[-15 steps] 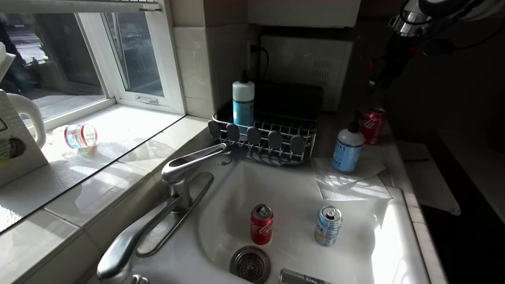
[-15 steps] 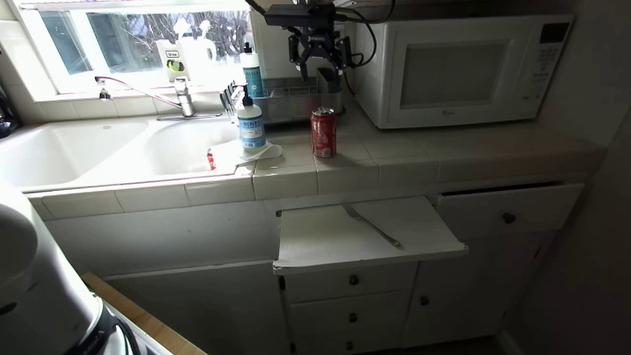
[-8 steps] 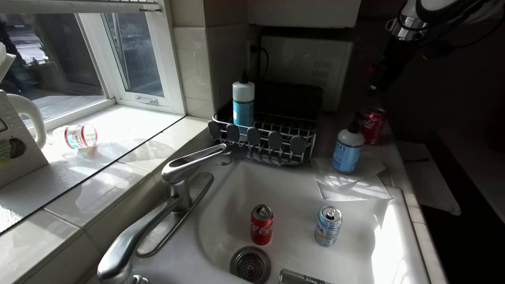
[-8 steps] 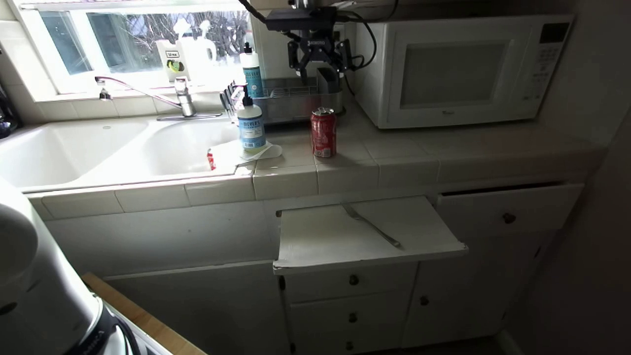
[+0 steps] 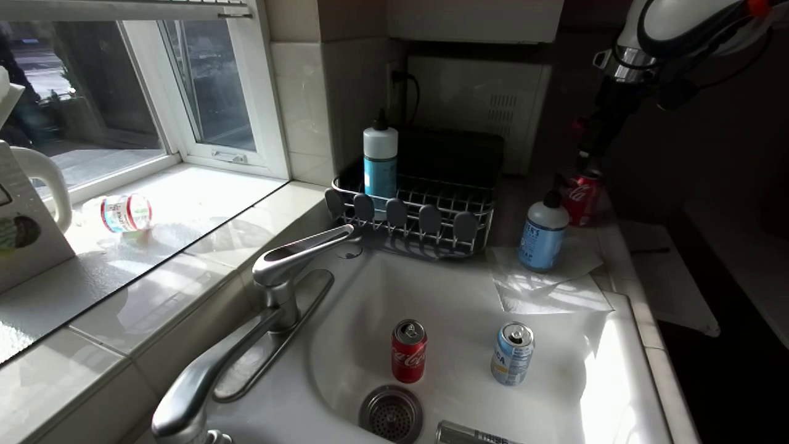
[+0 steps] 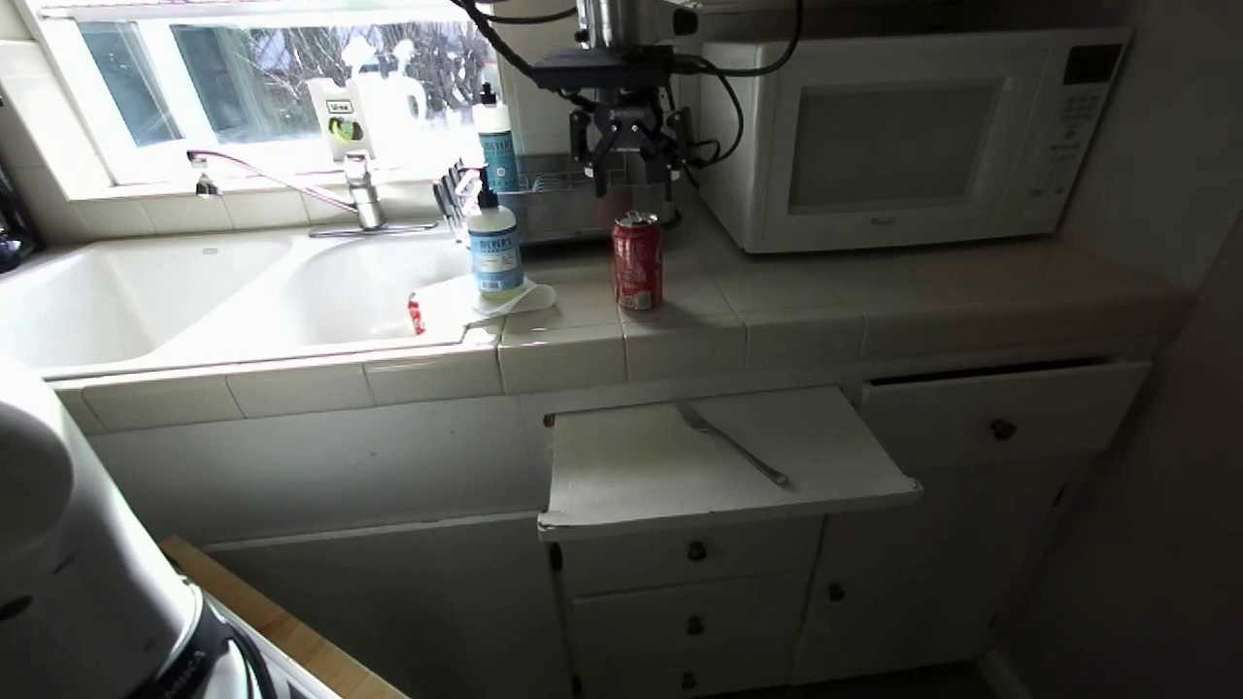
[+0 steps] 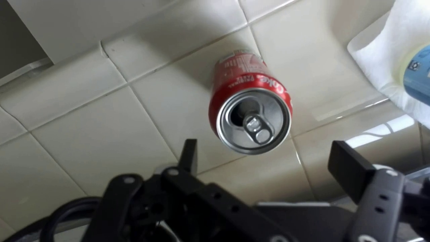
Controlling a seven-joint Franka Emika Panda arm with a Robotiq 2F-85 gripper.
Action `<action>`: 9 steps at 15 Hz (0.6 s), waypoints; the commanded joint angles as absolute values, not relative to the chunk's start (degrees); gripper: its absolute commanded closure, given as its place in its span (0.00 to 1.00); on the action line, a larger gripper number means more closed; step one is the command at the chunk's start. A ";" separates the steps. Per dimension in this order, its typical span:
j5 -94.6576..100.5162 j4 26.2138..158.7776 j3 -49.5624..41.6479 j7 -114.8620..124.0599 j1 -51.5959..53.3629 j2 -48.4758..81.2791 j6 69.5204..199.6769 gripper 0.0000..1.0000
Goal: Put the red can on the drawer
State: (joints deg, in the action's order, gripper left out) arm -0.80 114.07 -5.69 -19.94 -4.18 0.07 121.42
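Observation:
The red can point(image 6: 638, 262) stands upright on the tiled counter beside the blue-and-white soap bottle. In an exterior view point(image 5: 580, 200) it is partly hidden behind that bottle. In the wrist view its open silver top point(image 7: 254, 121) faces the camera. My gripper point(image 7: 267, 159) is open and empty, with its fingers point(image 7: 349, 168) wide apart. In an exterior view the gripper point(image 6: 634, 186) hangs just above and behind the can, apart from it. The drawer is a white pulled-out board point(image 6: 621, 476) below the counter's front edge, with a fork point(image 6: 733, 447) on it.
The soap bottle point(image 6: 496, 248) stands on a paper towel left of the can. A dish rack point(image 5: 419, 216) is behind, and a microwave point(image 6: 903, 146) is to the right. Another red can point(image 5: 409, 351) and a silver-blue can point(image 5: 513, 353) stand in the sink point(image 5: 345, 296).
My gripper has come down closer to the red can, with its jaws still open. The can and the drawer have not moved.

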 commanded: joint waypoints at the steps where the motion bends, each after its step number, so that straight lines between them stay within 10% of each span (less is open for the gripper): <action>1: 1.74 115.12 -5.55 -20.81 -4.68 0.81 122.83 0.00; 9: 2.84 114.80 -5.46 -21.58 -4.94 2.85 121.90 0.00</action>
